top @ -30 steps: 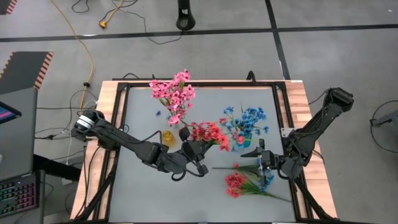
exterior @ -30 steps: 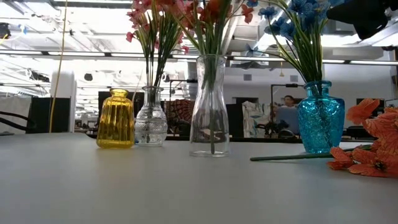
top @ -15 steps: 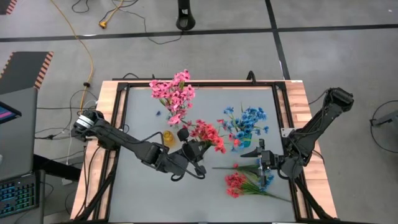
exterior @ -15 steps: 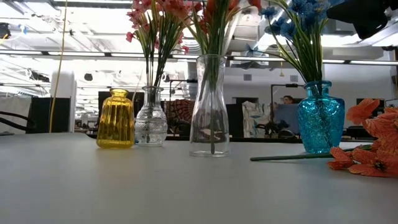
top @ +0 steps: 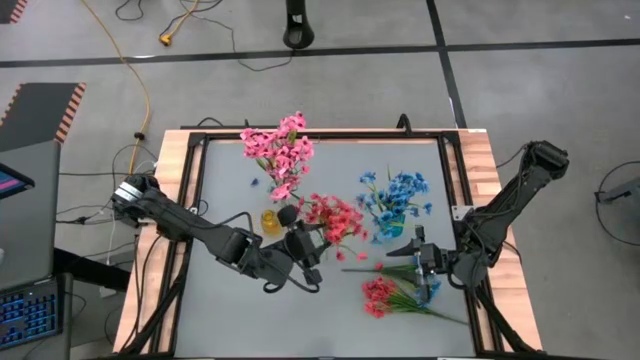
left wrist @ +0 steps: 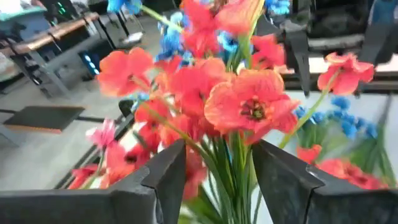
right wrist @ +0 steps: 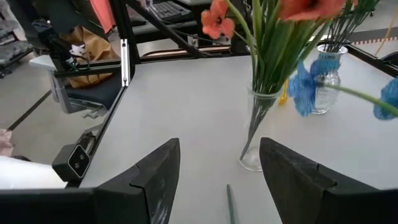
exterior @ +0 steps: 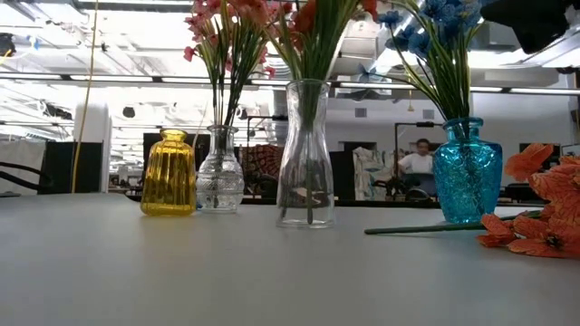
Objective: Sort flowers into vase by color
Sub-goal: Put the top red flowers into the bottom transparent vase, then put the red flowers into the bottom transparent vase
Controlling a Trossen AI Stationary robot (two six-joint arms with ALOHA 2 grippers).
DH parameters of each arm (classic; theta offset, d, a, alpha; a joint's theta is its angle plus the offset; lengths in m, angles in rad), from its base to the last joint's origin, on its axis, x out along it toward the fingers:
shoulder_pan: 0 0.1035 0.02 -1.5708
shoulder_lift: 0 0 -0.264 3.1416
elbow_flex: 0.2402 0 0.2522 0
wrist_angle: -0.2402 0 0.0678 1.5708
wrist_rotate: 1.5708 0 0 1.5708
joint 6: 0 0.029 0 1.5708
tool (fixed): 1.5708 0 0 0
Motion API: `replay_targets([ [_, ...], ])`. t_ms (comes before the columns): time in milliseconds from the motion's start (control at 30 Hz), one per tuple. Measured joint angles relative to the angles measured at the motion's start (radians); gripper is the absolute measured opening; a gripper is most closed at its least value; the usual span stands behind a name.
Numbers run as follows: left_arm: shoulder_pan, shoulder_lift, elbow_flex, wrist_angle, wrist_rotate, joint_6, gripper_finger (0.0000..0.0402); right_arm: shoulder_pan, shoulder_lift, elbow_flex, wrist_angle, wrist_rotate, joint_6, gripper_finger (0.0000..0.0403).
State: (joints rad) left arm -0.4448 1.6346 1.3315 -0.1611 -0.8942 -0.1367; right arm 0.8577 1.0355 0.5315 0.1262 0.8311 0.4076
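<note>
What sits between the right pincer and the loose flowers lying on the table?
Nothing visible. The right pincer is open above the loose flowers, and only bare table shows around them. The left pincer is apart, at the red flowers in the clear vase.

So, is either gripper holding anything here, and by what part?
Nothing is held. The left gripper stands open with its fingers on either side of the coral-red flowers' green stems, not clamped on them. The right gripper is open and empty.
</note>
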Motion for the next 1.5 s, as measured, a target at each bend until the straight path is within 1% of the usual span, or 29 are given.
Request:
replay_targets([
  [200,-0.037,-0.059,0.000,-0.186,0.071,-0.139,0.0171,0.012,0.000,0.079,-0.098,-0.009,-0.056,0.0249],
  [267,-0.054,-0.067,0.000,-0.238,0.098,-0.188,0.0171,0.023,0.000,0.110,-0.123,-0.030,-0.065,0.0249],
  [367,-0.089,-0.065,0.000,-0.280,0.104,-0.222,0.0171,0.048,0.000,0.146,-0.145,-0.065,-0.058,0.0249],
  [433,-0.114,-0.059,0.000,-0.279,0.100,-0.223,0.0171,0.065,0.000,0.164,-0.166,-0.085,-0.032,0.0249],
  [567,-0.159,-0.044,0.000,-0.281,0.098,-0.226,0.0171,0.097,0.000,0.179,-0.220,-0.110,0.086,0.0249],
  [667,-0.177,-0.035,0.001,-0.271,0.097,-0.269,0.0171,0.114,0.000,0.179,-0.266,-0.154,0.214,0.0249],
  [800,-0.188,-0.017,0.000,-0.266,0.083,-0.290,0.0171,0.124,0.023,0.180,-0.324,-0.217,0.397,0.0249],
  [867,-0.189,-0.012,0.000,-0.274,0.072,-0.298,0.0171,0.124,0.056,0.180,-0.340,-0.259,0.455,0.0249],
  [967,-0.185,-0.012,0.000,-0.274,0.091,-0.330,0.0171,0.121,0.124,0.180,-0.331,-0.331,0.504,0.0249],
  [1167,-0.182,-0.012,0.000,-0.271,0.083,-0.344,0.0171,0.113,0.288,0.214,-0.333,-0.445,0.528,0.0249],
  [1233,-0.183,-0.012,0.000,-0.271,0.084,-0.348,0.0171,0.108,0.340,0.236,-0.340,-0.467,0.530,0.0249],
  [1333,-0.183,-0.012,0.000,-0.266,0.084,-0.351,0.0171,0.108,0.414,0.287,-0.389,-0.469,0.529,0.0249],
  [1500,-0.182,-0.012,0.000,-0.267,0.086,-0.373,0.0171,0.108,0.527,0.393,-0.584,-0.470,0.528,0.0249],
])
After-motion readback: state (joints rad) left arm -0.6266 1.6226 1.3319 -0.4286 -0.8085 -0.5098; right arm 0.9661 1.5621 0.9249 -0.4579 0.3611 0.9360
